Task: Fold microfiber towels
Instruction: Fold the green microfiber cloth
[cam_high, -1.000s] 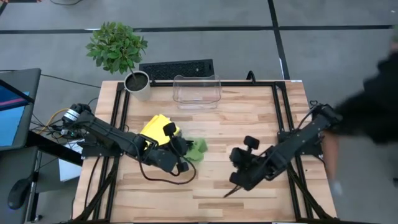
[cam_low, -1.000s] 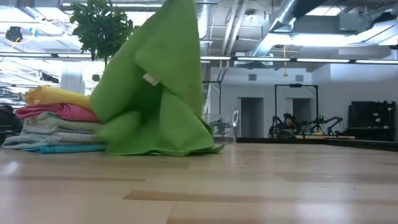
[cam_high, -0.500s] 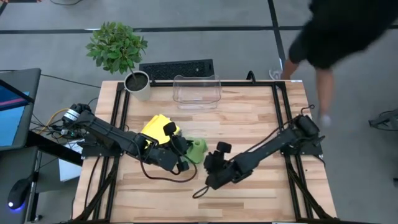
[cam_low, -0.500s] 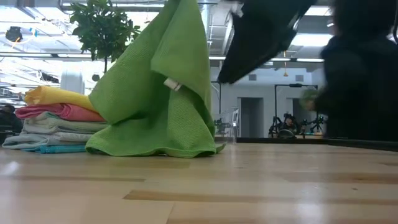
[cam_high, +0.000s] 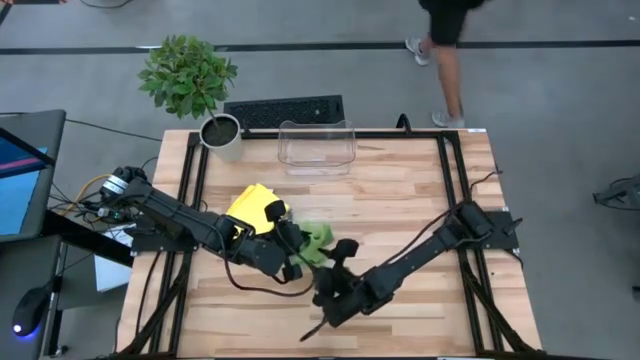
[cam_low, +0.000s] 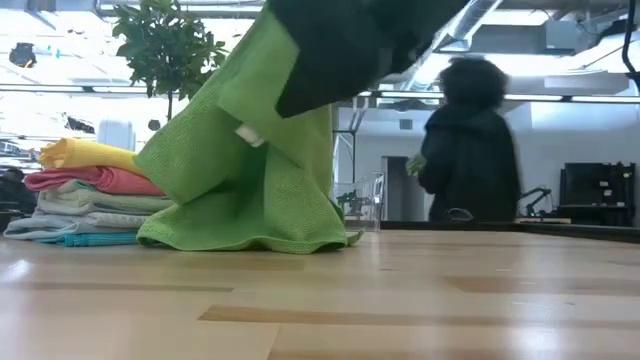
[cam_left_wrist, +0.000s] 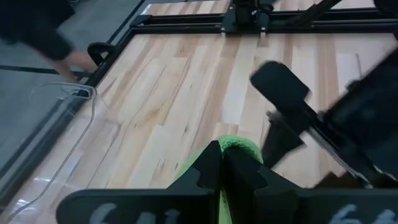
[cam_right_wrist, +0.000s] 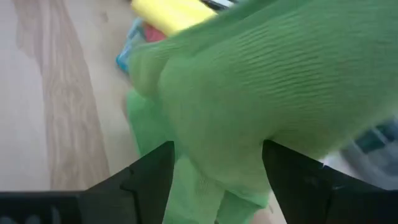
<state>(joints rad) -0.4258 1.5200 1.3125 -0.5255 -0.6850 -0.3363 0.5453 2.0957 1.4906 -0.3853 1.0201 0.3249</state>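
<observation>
The light wooden worktop carries a potted plant, a clear plastic bin, a stack of folded towels and 1 green towel partly resting on it.

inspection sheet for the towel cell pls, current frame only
Surface: wooden table, bare on its right side.
Job's things: lime green towel lifted at one corner, bottom edge on the table; stack of folded towels beside it, yellow on top.
Clutter: clear plastic bin, potted plant, keyboard along the far edge.
Grippers: left gripper shut on the lime green towel; right gripper open at it.
Cables: cable looped under the left arm.
Surroundings: person behind the table.
</observation>
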